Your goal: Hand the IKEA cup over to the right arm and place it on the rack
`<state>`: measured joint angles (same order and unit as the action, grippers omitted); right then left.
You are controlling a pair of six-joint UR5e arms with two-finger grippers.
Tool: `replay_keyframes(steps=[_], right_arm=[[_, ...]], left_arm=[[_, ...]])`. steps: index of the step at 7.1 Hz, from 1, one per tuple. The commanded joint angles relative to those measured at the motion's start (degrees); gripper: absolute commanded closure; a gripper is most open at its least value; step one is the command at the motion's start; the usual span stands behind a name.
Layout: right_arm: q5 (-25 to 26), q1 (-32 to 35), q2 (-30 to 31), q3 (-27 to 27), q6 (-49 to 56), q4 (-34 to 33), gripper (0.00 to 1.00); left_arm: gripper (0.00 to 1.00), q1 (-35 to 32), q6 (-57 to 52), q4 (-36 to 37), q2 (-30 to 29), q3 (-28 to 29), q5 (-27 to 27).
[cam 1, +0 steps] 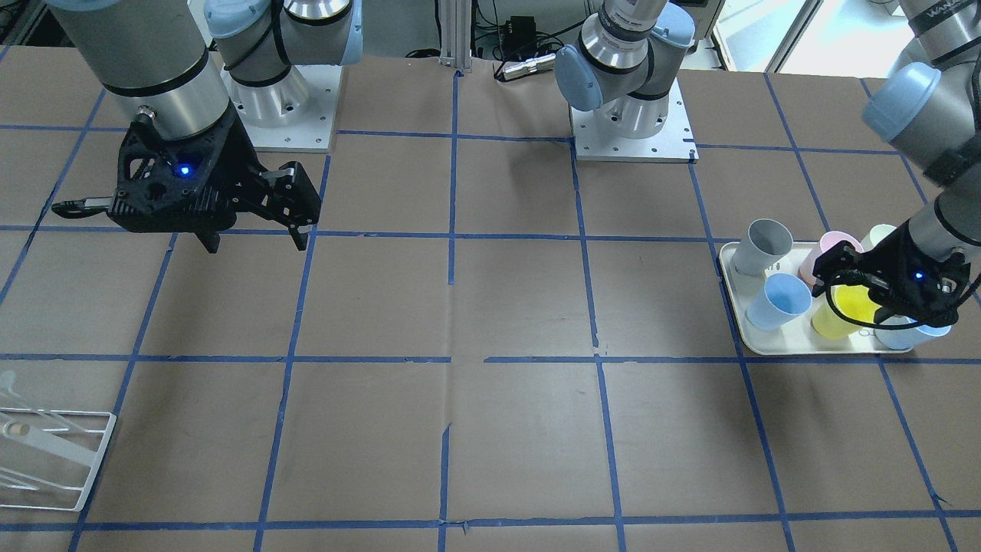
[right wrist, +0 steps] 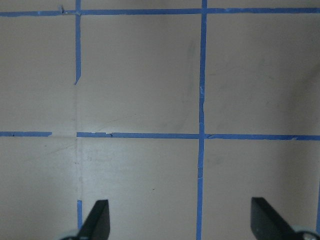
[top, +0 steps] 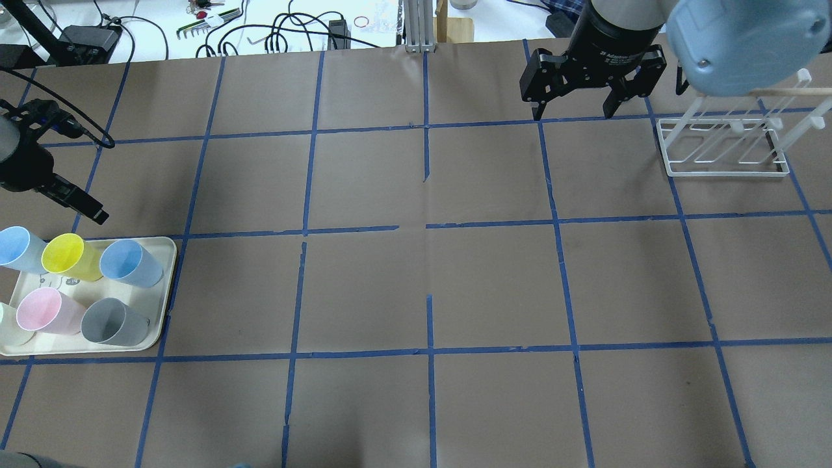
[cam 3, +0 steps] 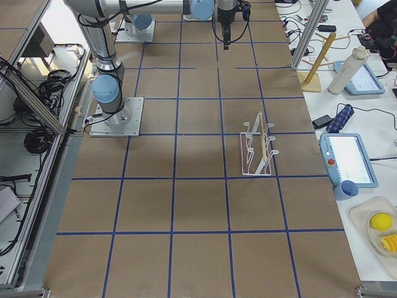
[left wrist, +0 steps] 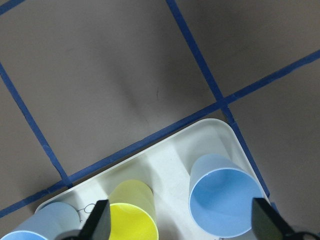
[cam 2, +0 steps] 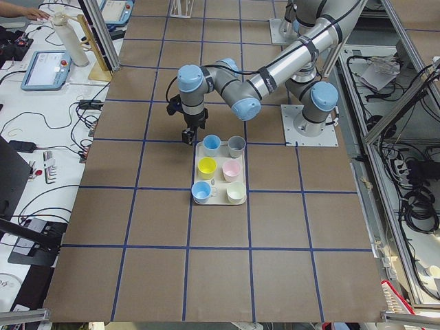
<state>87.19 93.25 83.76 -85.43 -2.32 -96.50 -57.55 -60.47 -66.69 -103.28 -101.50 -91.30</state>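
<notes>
Two pale-blue IKEA cups stand on the cream tray [top: 168, 255] at the table's left end, one at the tray's corner [top: 133, 263] [cam 1: 778, 300] [left wrist: 225, 200] and one at its other end [top: 16, 247] [cam 1: 912, 334]. My left gripper [left wrist: 182, 222] [cam 1: 852, 297] [top: 78, 201] is open and empty. It hovers above the tray's far edge, over the gap between the yellow cup [left wrist: 132, 217] and the corner blue cup. My right gripper [top: 573, 116] [cam 1: 257, 245] [right wrist: 182, 222] is open and empty, high above bare table. The white wire rack [top: 721, 146] [cam 1: 46, 460] [cam 3: 257, 149] stands just to its right.
The tray also holds a pink cup [top: 42, 311], a grey cup [top: 114, 322] and a pale cup at the overhead view's edge [top: 3, 318]. Brown paper with blue tape lines covers the table. Cables and tools lie beyond the far edge.
</notes>
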Motion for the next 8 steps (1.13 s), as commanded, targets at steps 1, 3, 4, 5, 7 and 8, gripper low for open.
replay_keyframes(steps=[1,3,4,5,7,8], right_arm=[[0.00,0.00,0.08,0.00,0.04,-0.01,0.00],[0.00,0.00,0.09,0.00,-0.05,-0.01,0.00],[0.00,0.00,0.09,0.00,-0.05,-0.01,0.00],[0.00,0.00,0.09,0.00,0.04,0.08,0.00],[0.00,0.00,0.00,0.00,0.04,0.08,0.00],[0.00,0.00,0.08,0.00,-0.05,-0.01,0.00]], left_arm=[[0.22,0.07,-1.75,0.16,-1.39,-1.85,-0.11],[0.28,0.07,-5.08,0.07,-2.53,-2.21,-0.11],[0.35,0.07,-5.27,0.15,-3.24,-2.47,-0.20],[0.36,0.07,-5.54,0.07,-3.68,-2.65,-0.46],[0.35,0.07,-5.98,0.07,-4.73,-2.48,-0.64],[0.36,0.07,-6.06,0.07,-5.26,-2.65,-0.38]])
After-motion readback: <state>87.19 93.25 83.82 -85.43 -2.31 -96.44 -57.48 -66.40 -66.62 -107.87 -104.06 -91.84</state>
